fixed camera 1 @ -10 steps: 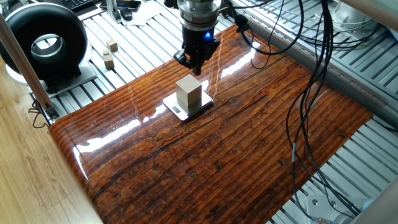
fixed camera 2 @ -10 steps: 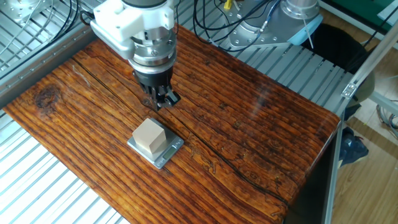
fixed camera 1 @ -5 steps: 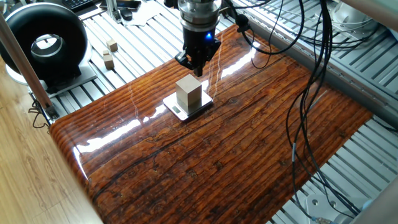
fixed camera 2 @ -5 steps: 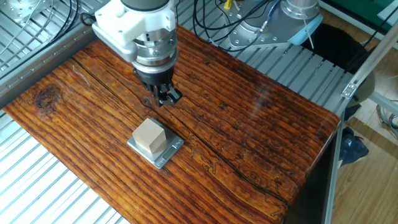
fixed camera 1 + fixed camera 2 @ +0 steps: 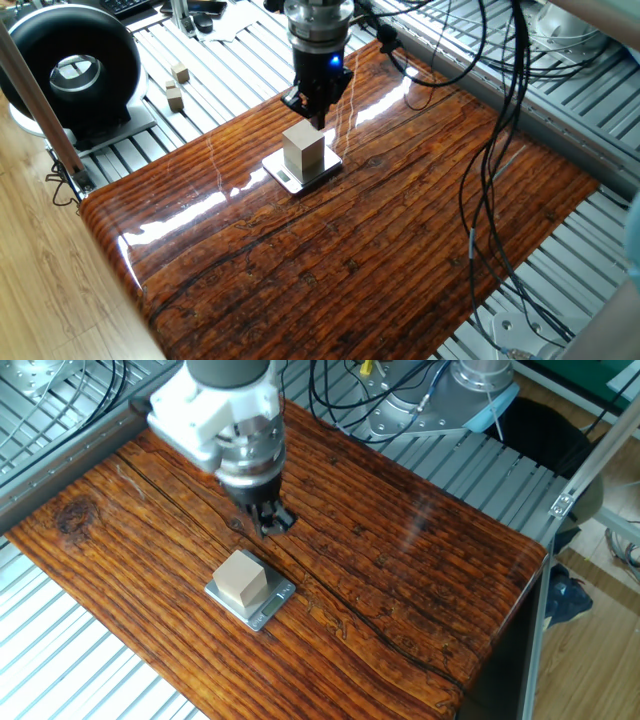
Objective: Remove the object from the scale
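While the block [image 5: 303, 151] stands on the scale [image 5: 326, 170], the gripper [image 5: 311, 113] hangs beside it, fingers narrowly parted, holding nothing.

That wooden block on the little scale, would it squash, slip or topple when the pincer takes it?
The wooden block looks solid with flat faces, so it probably stays rigid and grips well. Slightly taller than wide, it might tip if nudged high. The scale beneath looks light and may slide.

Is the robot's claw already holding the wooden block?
No, the gripper hangs above the table beside the wooden block, which sits untouched on the scale.
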### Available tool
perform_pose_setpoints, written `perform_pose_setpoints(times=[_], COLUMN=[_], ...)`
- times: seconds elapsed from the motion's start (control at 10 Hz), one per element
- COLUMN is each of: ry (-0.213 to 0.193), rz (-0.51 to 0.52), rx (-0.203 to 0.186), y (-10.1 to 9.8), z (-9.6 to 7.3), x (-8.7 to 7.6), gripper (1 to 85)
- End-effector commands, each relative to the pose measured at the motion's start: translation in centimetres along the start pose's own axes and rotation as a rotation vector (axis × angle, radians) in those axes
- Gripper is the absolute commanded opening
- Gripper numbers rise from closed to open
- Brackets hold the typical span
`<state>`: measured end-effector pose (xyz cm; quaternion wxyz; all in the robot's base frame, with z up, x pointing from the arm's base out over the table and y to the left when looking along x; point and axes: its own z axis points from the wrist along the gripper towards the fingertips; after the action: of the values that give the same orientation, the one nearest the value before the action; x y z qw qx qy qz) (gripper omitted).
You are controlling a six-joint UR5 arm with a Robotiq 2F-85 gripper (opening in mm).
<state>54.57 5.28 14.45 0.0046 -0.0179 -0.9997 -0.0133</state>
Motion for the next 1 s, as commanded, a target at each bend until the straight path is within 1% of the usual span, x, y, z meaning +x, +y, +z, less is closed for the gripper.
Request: perform_pose_setpoints(times=[0.0,0.1,0.2,0.3,0.4,0.5,0.6,0.8,0.9], ry=[-0.026,-0.026,-0.037,-0.017,-0.013,-0.019,-0.038,-0.048,-0.051], rz=[-0.017,-0.003,0.008,-0.008,-0.021,-0.017,0.009,0.004,-0.004], rx=[-0.036,-0.027,-0.022,-0.019,-0.008,-0.004,-0.002,0.033,0.036], y=[1.1,0.8,0.5,0.2,-0.2,-0.4,-0.8,-2.7,-3.3], z=[2.1,2.3,2.2,2.4,2.9,3.3,3.6,4.1,4.7], x=[-2.8,-2.8,-3.0,-2.4,-2.4,-2.8,-3.6,-4.6,-5.0], gripper=[60.7,60.3,60.3,63.3,69.3,75.7,80.3,82.0,82.0])
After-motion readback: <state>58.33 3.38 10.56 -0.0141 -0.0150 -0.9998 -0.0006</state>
